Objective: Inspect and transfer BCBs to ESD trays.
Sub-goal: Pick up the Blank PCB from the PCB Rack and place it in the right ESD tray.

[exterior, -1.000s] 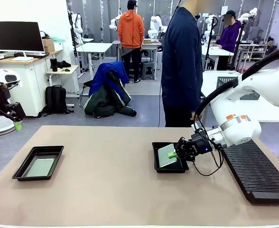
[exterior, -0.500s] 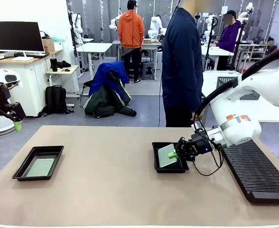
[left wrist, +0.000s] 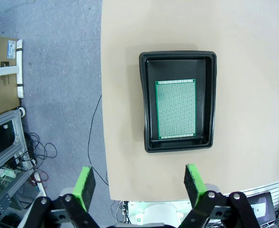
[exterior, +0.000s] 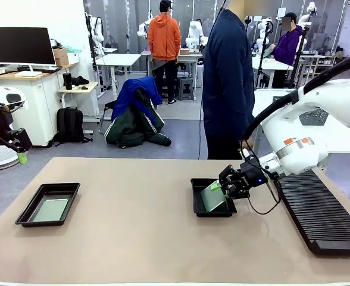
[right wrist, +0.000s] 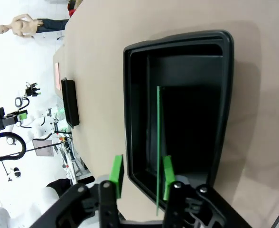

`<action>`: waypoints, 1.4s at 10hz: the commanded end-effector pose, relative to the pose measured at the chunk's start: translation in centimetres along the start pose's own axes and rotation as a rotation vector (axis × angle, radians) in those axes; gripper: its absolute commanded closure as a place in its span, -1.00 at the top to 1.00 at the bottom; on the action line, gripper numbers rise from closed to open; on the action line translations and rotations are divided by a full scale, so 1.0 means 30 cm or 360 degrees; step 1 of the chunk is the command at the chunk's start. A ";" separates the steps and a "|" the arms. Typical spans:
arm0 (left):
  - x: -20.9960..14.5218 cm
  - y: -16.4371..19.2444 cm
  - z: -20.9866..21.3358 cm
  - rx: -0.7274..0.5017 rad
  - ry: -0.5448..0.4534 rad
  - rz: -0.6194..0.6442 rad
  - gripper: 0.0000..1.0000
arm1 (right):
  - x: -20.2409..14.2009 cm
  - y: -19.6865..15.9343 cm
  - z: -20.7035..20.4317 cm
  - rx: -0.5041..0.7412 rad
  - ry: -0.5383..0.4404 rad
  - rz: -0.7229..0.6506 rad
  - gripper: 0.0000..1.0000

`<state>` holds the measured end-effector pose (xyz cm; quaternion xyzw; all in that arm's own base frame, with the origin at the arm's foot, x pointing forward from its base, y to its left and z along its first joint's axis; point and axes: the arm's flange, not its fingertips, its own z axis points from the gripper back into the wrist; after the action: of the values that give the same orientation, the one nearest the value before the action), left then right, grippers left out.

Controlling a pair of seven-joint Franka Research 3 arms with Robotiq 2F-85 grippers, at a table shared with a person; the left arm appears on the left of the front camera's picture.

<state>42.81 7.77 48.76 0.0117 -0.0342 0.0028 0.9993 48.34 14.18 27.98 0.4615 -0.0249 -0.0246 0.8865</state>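
Observation:
Two black ESD trays lie on the tan table. The left tray (exterior: 47,204) (left wrist: 177,100) holds a green BCB (left wrist: 175,109) lying flat on its floor. My left gripper (left wrist: 139,183) (exterior: 20,155) hangs high over it, off the table's left end, open, with nothing between its pads. In the right tray (exterior: 212,198) (right wrist: 177,109) a second BCB (exterior: 212,195) stands tilted, lower edge on the tray floor. The right wrist view shows that board edge-on as a thin green line (right wrist: 157,142). My right gripper (exterior: 222,186) (right wrist: 141,175) is at its upper edge, pads apart, the board close to one pad.
A long black ribbed rack (exterior: 321,214) lies along the table's right side, beside my right arm. A person in a dark blue top (exterior: 227,77) stands at the far edge behind the right tray. The left tray sits near the table's edge (left wrist: 103,118), with floor and cables beyond.
My right gripper's jaws have parted and the hand has risen slightly. The board in the right tray now leans more steeply. The left arm has not moved.

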 end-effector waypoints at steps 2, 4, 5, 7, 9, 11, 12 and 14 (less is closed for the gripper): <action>-0.006 -0.003 -0.001 0.0005 -0.0005 0.0026 1.00 | -0.003 0.062 0.029 -0.0159 0.0015 -0.0027 0.45; -0.006 -0.003 -0.001 0.0005 -0.0005 0.0026 1.00 | 0.003 0.117 0.035 -0.0279 0.0068 -0.0038 0.82; -0.006 -0.003 -0.001 0.0005 -0.0005 0.0026 1.00 | 0.001 0.148 0.035 -0.0359 0.0080 -0.0054 0.96; -0.006 -0.003 -0.001 0.0005 -0.0005 0.0026 1.00 | -0.012 0.217 0.043 -0.0515 0.0081 -0.0058 1.00; -0.006 -0.003 -0.001 0.0005 -0.0005 0.0026 1.00 | -0.024 0.284 0.058 -0.0746 0.0052 -0.0085 1.00; -0.006 -0.003 -0.001 0.0005 -0.0005 0.0026 1.00 | -0.023 0.325 0.073 -0.0903 0.0024 -0.0116 1.00; -0.006 -0.003 -0.001 0.0005 -0.0005 0.0026 1.00 | -0.025 0.340 0.079 -0.0954 0.0014 -0.0124 1.00; -0.006 -0.003 -0.001 0.0005 -0.0005 0.0026 1.00 | -0.036 0.355 0.097 -0.0988 0.0000 -0.0131 1.00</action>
<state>42.81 7.77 48.76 0.0117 -0.0342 0.0028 0.9993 47.55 17.36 37.72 0.1802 -0.0040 -0.0607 0.9817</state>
